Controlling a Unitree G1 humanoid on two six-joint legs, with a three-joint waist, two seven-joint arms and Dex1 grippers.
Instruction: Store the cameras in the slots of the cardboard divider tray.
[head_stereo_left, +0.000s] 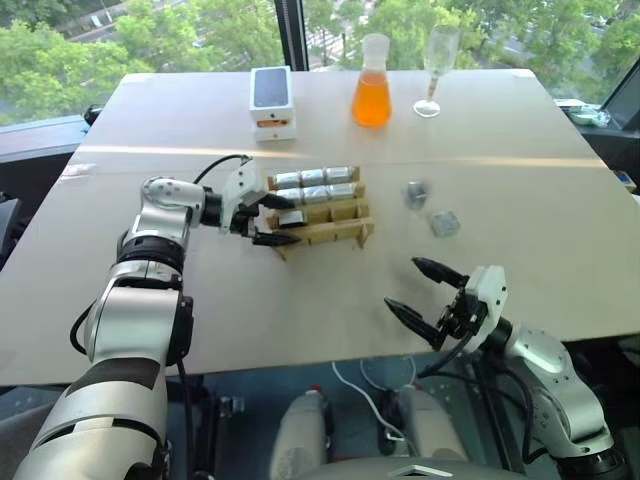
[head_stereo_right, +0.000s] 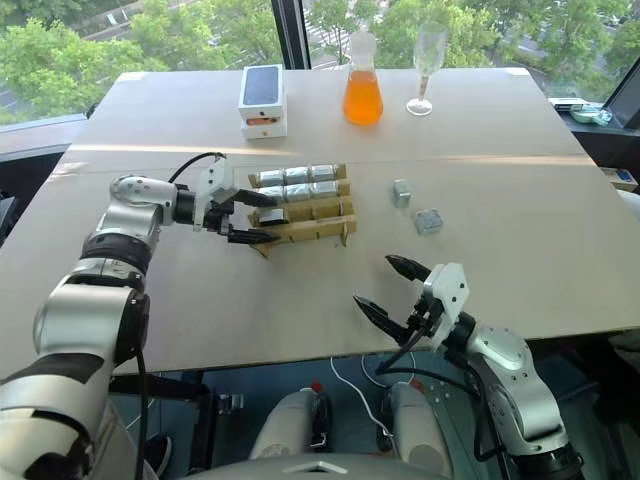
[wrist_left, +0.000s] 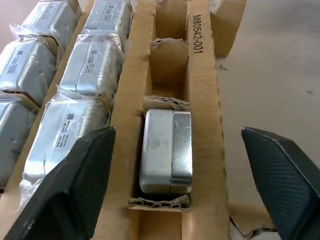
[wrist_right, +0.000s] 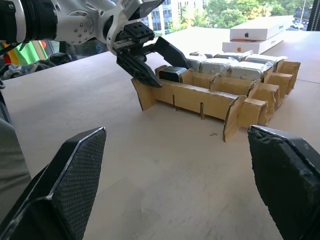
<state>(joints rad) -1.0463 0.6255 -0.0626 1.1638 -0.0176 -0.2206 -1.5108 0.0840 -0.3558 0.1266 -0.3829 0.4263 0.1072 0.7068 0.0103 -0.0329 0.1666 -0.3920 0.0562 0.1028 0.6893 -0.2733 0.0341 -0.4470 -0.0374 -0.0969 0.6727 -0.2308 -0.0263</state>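
The tray (head_stereo_left: 320, 208) sat mid-table, six wrapped cameras (head_stereo_left: 314, 185) filling its two far rows and a bare one (wrist_left: 166, 151) in the near row's left slot. The left gripper (head_stereo_left: 272, 220) straddled that slot, fingers wide, holding nothing. Two loose cameras (head_stereo_left: 430, 208) lay right of the tray. The right gripper (head_stereo_left: 425, 293) hovered near-right of it, wide and empty.

A pale wooden tabletop (head_stereo_left: 250, 320) is being shown. Near its far edge, a stack of white phone boxes (head_stereo_left: 271, 101) is sitting left of centre, with an orange-filled flask (head_stereo_left: 371, 82) and an empty stemmed glass (head_stereo_left: 436, 68) standing to its right. Around the middle, the cardboard divider tray (head_stereo_left: 320, 208) is being supported, its slots mostly filled. Two loose cameras (head_stereo_left: 431, 208) are lying right of the tray, apart from it.
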